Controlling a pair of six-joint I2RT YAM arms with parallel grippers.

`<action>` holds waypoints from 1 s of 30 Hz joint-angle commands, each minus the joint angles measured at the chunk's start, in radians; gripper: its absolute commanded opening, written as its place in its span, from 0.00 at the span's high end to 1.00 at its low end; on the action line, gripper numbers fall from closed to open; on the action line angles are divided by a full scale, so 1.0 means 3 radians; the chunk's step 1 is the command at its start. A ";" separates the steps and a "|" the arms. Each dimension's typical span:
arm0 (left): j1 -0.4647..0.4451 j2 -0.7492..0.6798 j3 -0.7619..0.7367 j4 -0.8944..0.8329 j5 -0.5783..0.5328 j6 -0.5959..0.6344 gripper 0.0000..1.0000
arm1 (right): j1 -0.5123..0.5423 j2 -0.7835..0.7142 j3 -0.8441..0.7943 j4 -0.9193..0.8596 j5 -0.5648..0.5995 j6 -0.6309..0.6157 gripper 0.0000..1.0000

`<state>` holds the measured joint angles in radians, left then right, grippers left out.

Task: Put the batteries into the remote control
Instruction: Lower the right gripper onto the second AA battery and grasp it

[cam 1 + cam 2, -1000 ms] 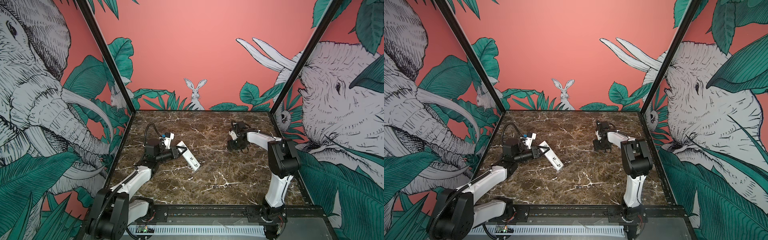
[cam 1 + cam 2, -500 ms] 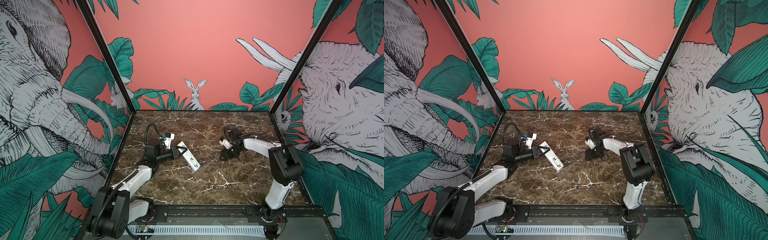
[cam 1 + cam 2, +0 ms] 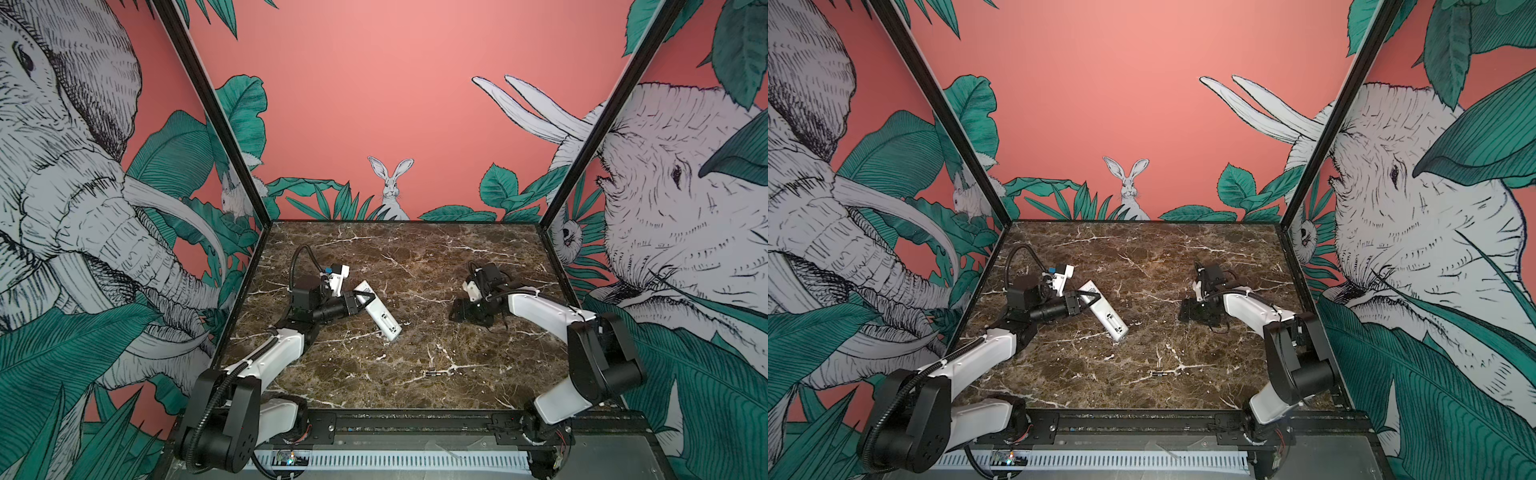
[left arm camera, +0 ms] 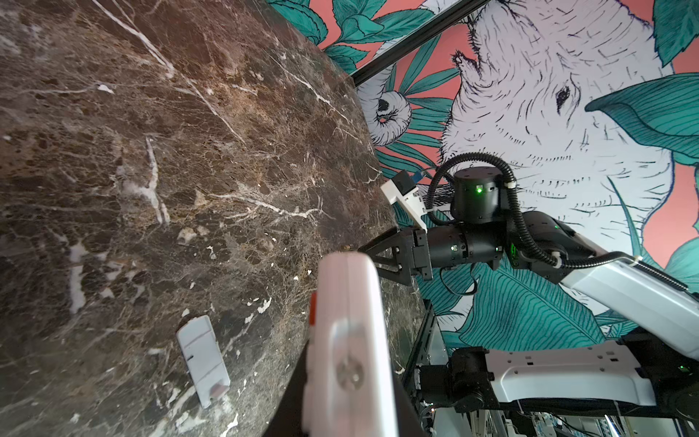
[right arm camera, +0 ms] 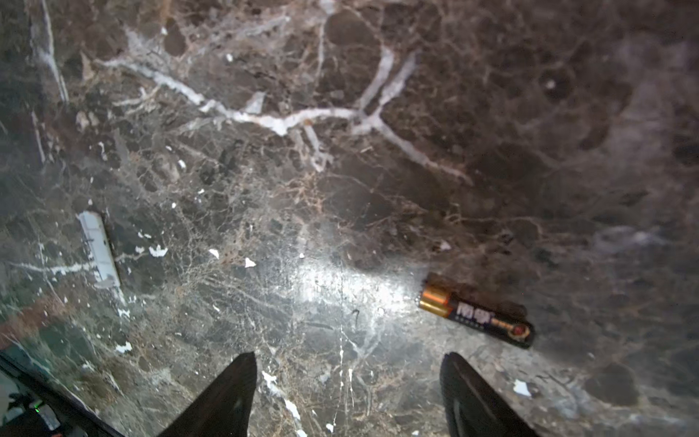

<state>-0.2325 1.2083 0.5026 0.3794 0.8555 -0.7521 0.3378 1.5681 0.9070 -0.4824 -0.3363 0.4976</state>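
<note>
Two early steps look done. Small flat white rectangular cover [image 5: 99, 251] off and lying on the brown marble bench [image 3: 415, 257]. Slim white plastic remote control [image 3: 380, 313] turned plain back up, with what looks like the open bay showing. No battery visibly seated there, though too small to be sure.

Left tool [image 3: 362, 300] clamped narrow on the remote's rear end, front end down on the bench, left of centre. Right tool [image 5: 348, 357] spread wide and empty, low over the bench. One black-and-gold cylindrical battery [image 5: 476, 316] loose just ahead of it, off to one side. Probably a second battery [image 3: 435, 374] near the front, well apart from the remote.

Left to do: pick up, align and insert both, then refit the cover.

Since a second ago: right tool drawn back a little, jaws wider. Left tool and remote unmoved.
</note>
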 commanded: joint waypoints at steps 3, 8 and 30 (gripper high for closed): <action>0.0023 -0.0109 0.0043 0.0095 0.0014 -0.0022 1.00 | 0.0022 -0.0194 -0.0329 0.0284 0.0191 0.1155 0.24; 0.0026 -0.0075 0.0038 0.0181 0.0022 -0.0059 1.00 | 0.0085 -0.0433 -0.0498 0.0185 0.0665 0.1668 0.23; 0.0045 -0.0270 -0.0052 0.0229 -0.0005 -0.0060 1.00 | 0.0242 0.0240 -0.0195 0.0163 0.1015 0.2316 0.58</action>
<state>-0.2272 1.1568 0.5018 0.4152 0.8490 -0.7673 0.3901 1.5837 0.8425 -0.4210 -0.0902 1.1236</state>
